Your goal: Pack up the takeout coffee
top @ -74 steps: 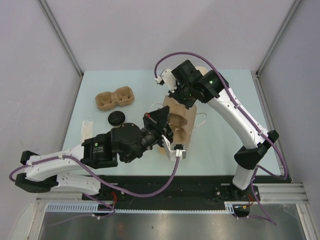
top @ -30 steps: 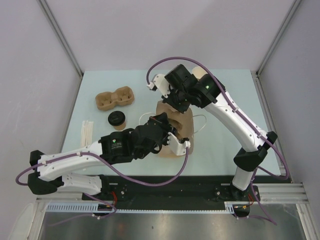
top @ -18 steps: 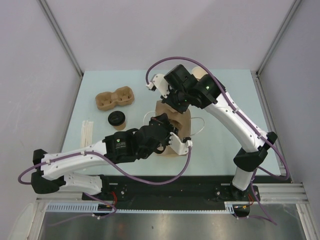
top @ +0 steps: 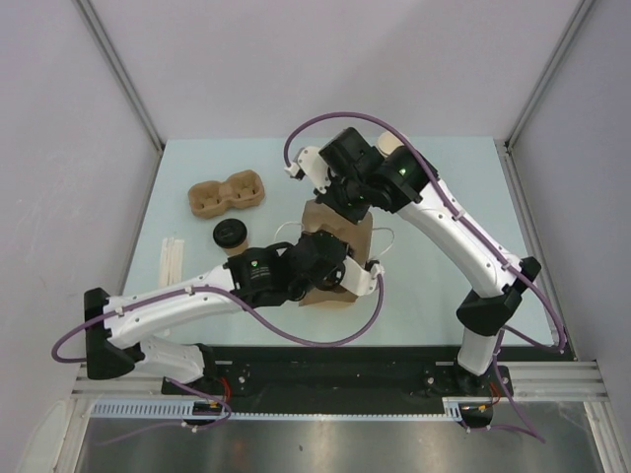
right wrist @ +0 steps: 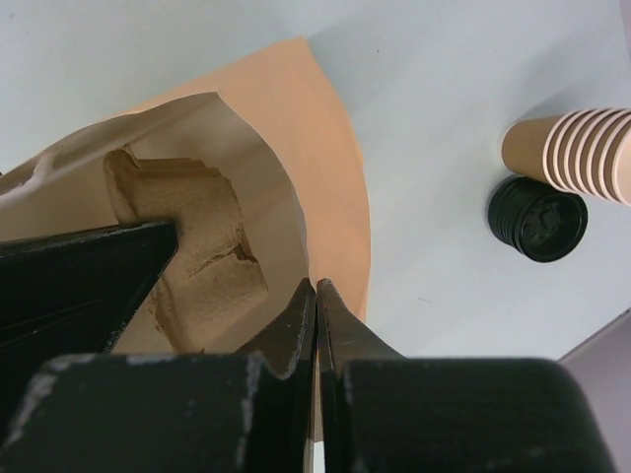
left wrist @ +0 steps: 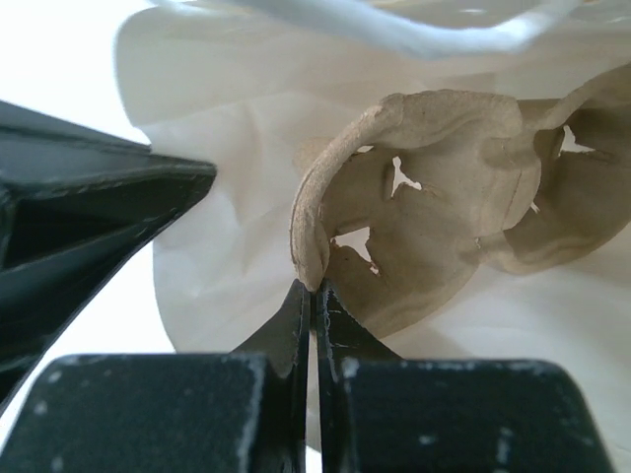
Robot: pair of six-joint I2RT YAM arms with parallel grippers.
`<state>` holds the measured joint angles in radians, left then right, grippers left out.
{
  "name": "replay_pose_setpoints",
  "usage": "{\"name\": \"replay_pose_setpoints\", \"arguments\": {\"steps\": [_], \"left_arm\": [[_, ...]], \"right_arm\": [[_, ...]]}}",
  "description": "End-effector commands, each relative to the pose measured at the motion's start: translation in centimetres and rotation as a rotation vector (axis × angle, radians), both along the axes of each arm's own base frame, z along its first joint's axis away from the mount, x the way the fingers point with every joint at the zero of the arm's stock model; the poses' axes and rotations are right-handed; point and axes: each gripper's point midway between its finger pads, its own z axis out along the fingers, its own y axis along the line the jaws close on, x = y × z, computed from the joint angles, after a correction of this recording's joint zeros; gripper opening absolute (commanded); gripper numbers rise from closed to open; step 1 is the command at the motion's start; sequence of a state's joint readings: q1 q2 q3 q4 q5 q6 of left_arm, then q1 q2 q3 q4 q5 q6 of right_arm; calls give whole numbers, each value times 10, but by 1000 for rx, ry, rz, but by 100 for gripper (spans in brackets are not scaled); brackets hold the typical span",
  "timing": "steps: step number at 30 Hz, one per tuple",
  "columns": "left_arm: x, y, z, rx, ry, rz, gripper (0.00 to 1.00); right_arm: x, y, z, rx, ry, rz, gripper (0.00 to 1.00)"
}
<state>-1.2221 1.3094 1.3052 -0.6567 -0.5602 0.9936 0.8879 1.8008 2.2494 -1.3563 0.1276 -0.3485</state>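
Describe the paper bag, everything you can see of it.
The paper bag is brown kraft paper, creased, with thin white loop handles. It sits on the pale table between the two arms, its mouth open. The right gripper is shut on the mouth's rim. Inside lies a moulded pulp cup carrier, whose edge the left gripper pinches, reaching in through the mouth. Whether the bag stands upright or leans cannot be told.

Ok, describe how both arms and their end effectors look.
Both the left arm and right arm have white links with bulky black joint housings, each showing a small green light. A purple cable loops along each. The left end effector and right end effector are black, with two flat fingers tapering to thin tips.
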Motion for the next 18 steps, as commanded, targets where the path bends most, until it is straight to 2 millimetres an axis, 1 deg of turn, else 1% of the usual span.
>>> {"name": "replay_pose_setpoints", "arguments": {"steps": [1,5,9,10,16,18], "left_arm": [[5,-2,5,-73,53,28,0],[12,1,-2,-76,85,46,0],[14,-1,-9,-77,121,34,0],[15,-1,-13,-69,134,34,0],[18,1,-22,-54,200,38,0],[20,0,-21,-55,211,37,0]], "right_arm": [[0,4,3,12,12,6,0],[4,7,0,14,21,11,0],[8,10,-4,6,27,19,0],[10,11,-7,-1,31,18,0],[26,11,-12,3,35,-4,0],[30,10,-13,-1,35,-13,0]]}}
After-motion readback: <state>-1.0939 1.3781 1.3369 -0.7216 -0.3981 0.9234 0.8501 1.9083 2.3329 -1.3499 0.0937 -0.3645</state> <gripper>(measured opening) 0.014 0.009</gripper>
